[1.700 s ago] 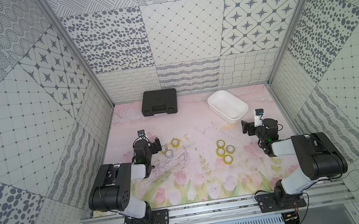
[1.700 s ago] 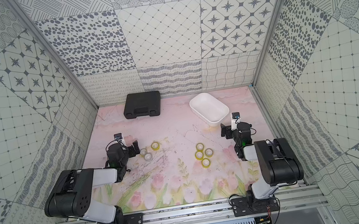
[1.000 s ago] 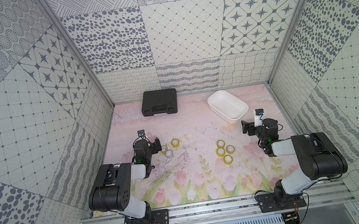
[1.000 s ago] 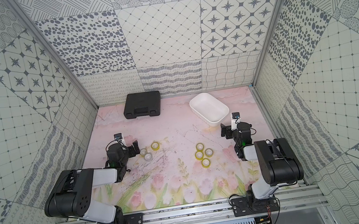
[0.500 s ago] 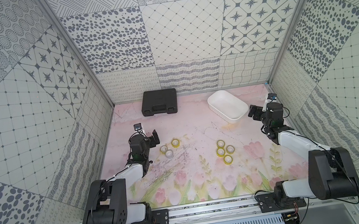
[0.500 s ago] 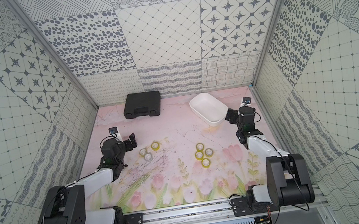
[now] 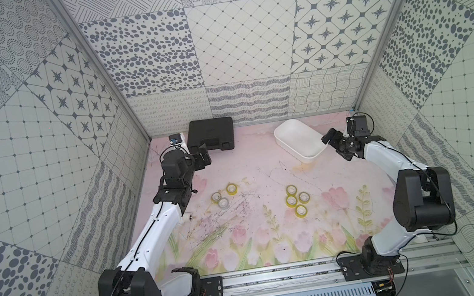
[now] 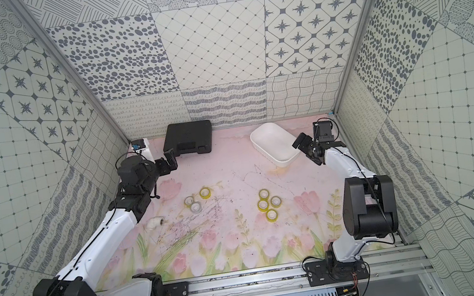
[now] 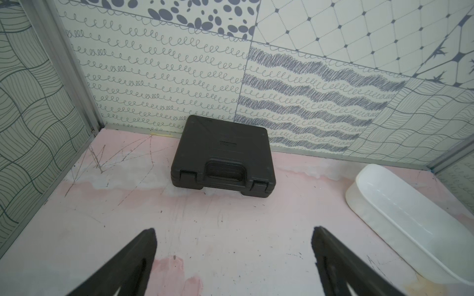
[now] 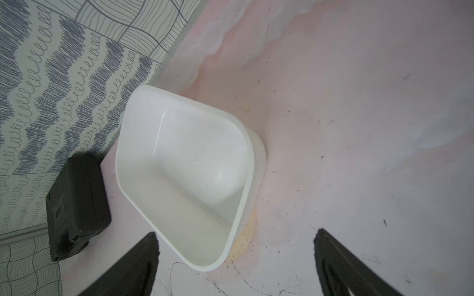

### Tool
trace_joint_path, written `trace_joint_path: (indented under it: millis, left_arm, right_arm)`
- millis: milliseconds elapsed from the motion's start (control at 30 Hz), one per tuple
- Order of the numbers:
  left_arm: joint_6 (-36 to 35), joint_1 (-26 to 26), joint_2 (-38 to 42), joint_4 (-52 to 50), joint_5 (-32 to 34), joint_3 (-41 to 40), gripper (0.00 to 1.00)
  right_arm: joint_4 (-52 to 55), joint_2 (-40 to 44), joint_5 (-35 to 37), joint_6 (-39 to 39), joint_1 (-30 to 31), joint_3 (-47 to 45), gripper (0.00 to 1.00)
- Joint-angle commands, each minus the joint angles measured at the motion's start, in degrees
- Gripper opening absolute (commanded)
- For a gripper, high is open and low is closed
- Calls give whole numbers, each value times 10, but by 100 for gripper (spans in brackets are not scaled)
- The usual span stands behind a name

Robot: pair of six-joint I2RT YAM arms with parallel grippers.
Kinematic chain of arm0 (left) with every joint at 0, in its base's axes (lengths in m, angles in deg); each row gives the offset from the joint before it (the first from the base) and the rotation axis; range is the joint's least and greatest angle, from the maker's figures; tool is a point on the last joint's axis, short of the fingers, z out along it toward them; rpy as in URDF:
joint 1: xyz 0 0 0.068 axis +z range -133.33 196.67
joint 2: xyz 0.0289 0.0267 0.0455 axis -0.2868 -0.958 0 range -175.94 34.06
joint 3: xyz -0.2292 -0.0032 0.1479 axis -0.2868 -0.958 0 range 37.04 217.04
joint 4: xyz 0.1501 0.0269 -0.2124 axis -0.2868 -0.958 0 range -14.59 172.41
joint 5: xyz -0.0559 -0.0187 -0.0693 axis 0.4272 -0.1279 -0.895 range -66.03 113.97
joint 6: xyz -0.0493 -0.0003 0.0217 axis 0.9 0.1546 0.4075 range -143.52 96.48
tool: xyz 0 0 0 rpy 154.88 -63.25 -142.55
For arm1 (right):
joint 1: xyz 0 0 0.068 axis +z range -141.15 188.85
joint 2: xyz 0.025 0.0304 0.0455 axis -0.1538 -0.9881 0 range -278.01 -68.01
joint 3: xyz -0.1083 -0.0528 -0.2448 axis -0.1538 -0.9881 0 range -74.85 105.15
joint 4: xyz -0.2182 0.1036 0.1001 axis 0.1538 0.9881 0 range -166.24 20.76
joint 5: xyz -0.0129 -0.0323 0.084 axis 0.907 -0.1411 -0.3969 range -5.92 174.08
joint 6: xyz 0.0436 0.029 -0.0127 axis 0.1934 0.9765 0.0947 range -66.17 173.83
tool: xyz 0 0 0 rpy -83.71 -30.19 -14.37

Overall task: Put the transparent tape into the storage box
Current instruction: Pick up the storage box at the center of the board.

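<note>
Mia: Where are the tape rolls (image 7: 291, 189)?

Ben: All seven lie flat on the pink flower table (image 7: 251, 165). Four sit close together nearer the right arm. Three (image 8: 195, 207) sit close together nearer the left arm. Most look yellow and a few look grey.

Mia: Where is the storage box (image 7: 304, 158)?

Ben: It stands at the back of the table, on the right arm's side, near the back wall. It is white with low walls. The rolls are well apart from it, and none is in it yet.

Mia: What is the right gripper (image 10: 236, 232) doing?

Ben: Its two black fingers are spread wide and hold nothing. In both top views it hangs just beside one end of the box. In the right wrist view a corner of the box shows between the fingers.

Mia: And the left gripper (image 9: 234, 232)?

Ben: It is spread wide too, with nothing in it. It points at the black case (image 9: 223, 156), which lies shut by the back wall. In the left wrist view bare table shows between the fingertips and the case. It is well apart from the rolls.
</note>
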State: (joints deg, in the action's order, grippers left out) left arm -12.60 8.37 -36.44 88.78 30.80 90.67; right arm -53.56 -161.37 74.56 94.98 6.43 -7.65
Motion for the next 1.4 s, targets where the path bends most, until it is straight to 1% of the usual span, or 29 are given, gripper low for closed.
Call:
trace_joint_path:
  millis: [0, 133, 267, 367, 400, 467, 533, 567, 600, 733, 767, 800, 833, 933, 967, 1133, 1233, 1367]
  left_arm:
    - [20, -28, -9, -129, -26, 43, 99]
    - [39, -34, -14, -133, -44, 43, 99]
    - [50, -38, -16, -135, -57, 41, 99]
    - [57, -40, -16, -132, -65, 36, 99]
    - [59, -41, -17, -133, -66, 34, 99]
    - [61, -42, -17, -131, -68, 31, 99]
    - [63, -43, -16, -128, -68, 28, 99]
    - [63, -43, -16, -129, -68, 28, 99]
    - [63, -43, -15, -130, -68, 27, 99]
    - [61, -45, -8, -128, -69, 23, 99]
    - [60, -45, -6, -126, -68, 21, 99]
    - [60, -44, -5, -122, -68, 17, 99]
    - [60, -44, -4, -120, -68, 15, 99]
    - [61, -45, -2, -119, -68, 13, 99]
    - [62, -45, -2, -118, -68, 11, 99]
    - [67, -45, 3, -111, -69, 5, 99]
    - [70, -46, 9, -111, -74, 4, 99]
    - [75, -45, 13, -110, -82, 4, 99]
  right_arm:
    - [74, -35, -11, 13, 18, 56, 96]
    - [99, -62, 17, 13, 46, 79, 88]
    - [99, -88, 31, 25, 56, 73, 81]
    - [96, -110, 33, 30, 61, 75, 79]
    - [90, -116, 36, 31, 64, 75, 77]
    - [82, -132, 36, 32, 68, 79, 75]
    - [76, -148, 31, 32, 71, 85, 70]
    - [71, -153, 27, 34, 72, 87, 66]
    - [65, -157, 23, 35, 75, 88, 59]
    - [65, -160, 31, 32, 91, 95, 43]
    - [66, -159, 30, 32, 93, 96, 41]
    - [66, -158, 26, 31, 96, 96, 36]
    - [66, -157, 22, 29, 98, 96, 35]
    - [73, -148, 13, 16, 104, 99, 10]
    - [81, -145, 14, 7, 107, 105, 0]
    - [130, -146, 18, -41, 116, 139, 0]
    - [169, -155, 19, -93, 125, 172, 0]
    - [225, -179, -6, -156, 130, 225, 0]
